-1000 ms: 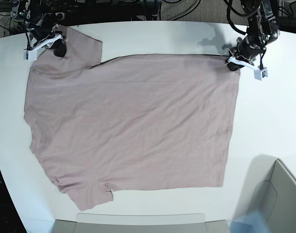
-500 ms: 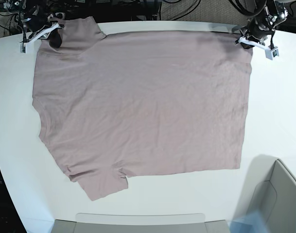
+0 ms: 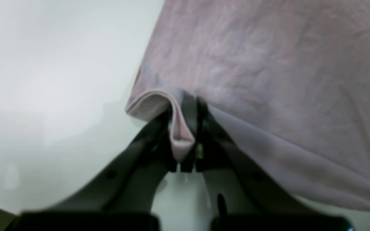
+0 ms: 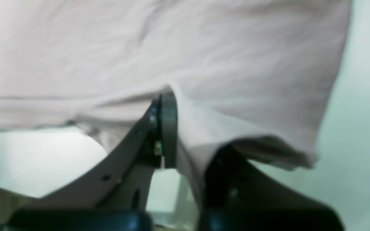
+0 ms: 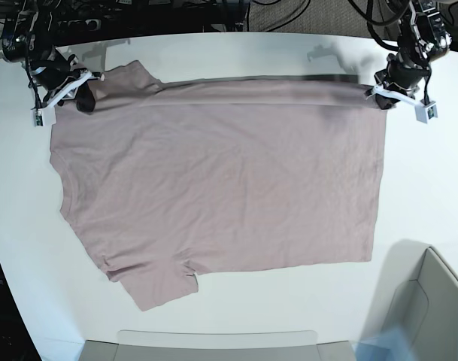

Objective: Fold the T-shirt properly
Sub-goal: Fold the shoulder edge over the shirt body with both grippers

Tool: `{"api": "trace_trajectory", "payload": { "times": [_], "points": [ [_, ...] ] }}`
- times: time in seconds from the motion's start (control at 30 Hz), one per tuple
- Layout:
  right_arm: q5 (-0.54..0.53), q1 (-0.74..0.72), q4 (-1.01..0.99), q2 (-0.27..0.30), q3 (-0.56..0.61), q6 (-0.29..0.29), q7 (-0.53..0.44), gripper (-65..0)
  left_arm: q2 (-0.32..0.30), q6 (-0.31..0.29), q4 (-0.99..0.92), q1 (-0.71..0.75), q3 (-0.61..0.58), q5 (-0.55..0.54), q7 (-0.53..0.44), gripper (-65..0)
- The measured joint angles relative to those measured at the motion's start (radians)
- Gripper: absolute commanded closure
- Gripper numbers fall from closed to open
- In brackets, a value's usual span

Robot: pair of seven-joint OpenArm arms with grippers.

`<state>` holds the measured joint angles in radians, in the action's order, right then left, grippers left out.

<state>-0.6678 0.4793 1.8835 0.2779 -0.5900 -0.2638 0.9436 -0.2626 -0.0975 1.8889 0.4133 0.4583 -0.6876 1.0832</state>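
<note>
The mauve-pink T-shirt lies spread on the white table, collar side at the left, hem at the right. Its far edge is lifted off the table into a taut band between my two grippers. My left gripper at the far right is shut on the hem corner; the left wrist view shows a fold of cloth pinched between its fingers. My right gripper at the far left is shut on the shoulder by the far sleeve, and cloth drapes over its fingers.
A grey bin stands at the near right corner. A grey ledge runs along the near edge. Cables and dark gear lie beyond the table's far edge.
Both grippers first carried the shirt's far edge toward the back of the table, then came back toward the middle. The edge now hangs raised and curls over the shirt.
</note>
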Motion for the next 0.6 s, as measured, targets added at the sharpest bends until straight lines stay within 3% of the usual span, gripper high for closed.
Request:
{"api": "trace_trajectory", "payload": {
  "times": [0.17, 0.4, 0.6],
  "points": [
    [0.135, -0.124, -0.006, -0.004, 0.025, -0.002, 0.060, 0.0, 0.003, -0.002, -0.002, -0.121, 0.000, -0.004, 0.050, 0.0],
    [0.238, -0.249, -0.057, 0.001, 0.124, -0.005, 0.078, 0.0, 0.000, 0.003, -0.198, -0.232, -0.002, 0.008, 0.065, 0.0],
    [0.304, -0.369, -0.156, 0.010, 0.204, -0.005, 0.070, 0.0, -0.001, -0.001, -0.257, -0.309, -0.002, 0.007, 0.057, 0.0]
  ]
}}
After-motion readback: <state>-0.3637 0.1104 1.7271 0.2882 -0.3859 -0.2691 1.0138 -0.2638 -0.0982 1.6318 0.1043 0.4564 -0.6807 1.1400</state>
